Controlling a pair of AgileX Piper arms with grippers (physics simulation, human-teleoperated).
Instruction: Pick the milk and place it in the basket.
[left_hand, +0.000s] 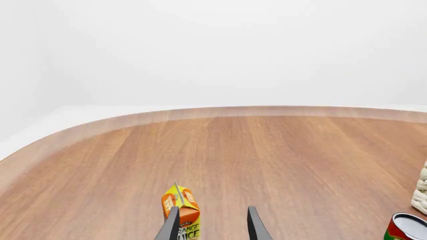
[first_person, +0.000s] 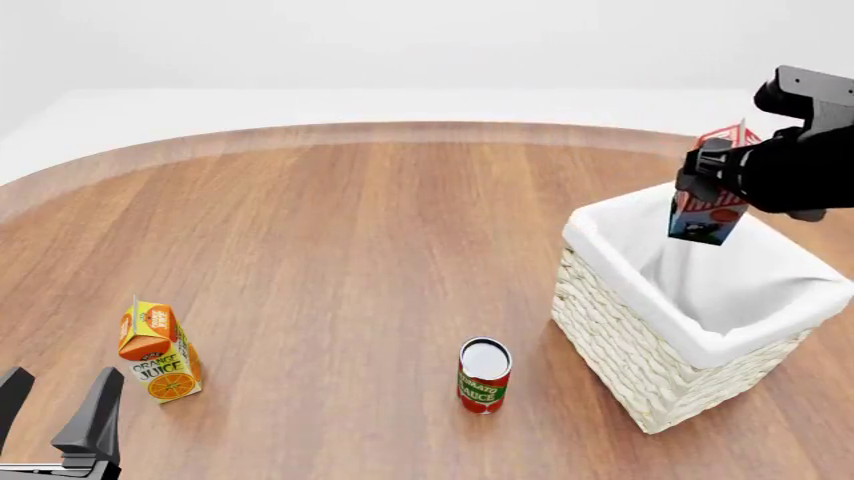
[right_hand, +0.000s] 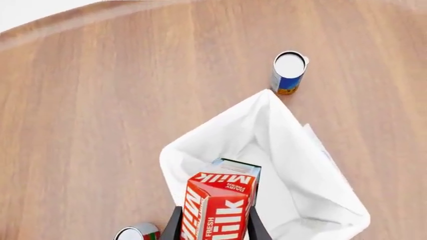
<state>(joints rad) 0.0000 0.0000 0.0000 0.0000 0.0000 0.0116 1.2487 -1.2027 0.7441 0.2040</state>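
Note:
The milk (first_person: 703, 212), a red carton with white lettering and a blue-green base, hangs tilted over the open top of the basket (first_person: 627, 330), held by my right gripper (first_person: 713, 172), which is shut on it. In the right wrist view the milk (right_hand: 217, 202) sits between the fingers (right_hand: 175, 226) above the basket's white liner (right_hand: 280, 130). My left gripper (first_person: 54, 412) is open and empty at the near left, just short of the juice carton (first_person: 158, 352). In the left wrist view the left gripper (left_hand: 213, 227) has one finger in front of the juice carton (left_hand: 181, 206).
A red can (first_person: 483, 375) stands upright left of the basket, near its front corner; it also shows in the left wrist view (left_hand: 407, 227) and the right wrist view (right_hand: 137, 233). A blue can (right_hand: 288, 72) stands on the table beyond the basket.

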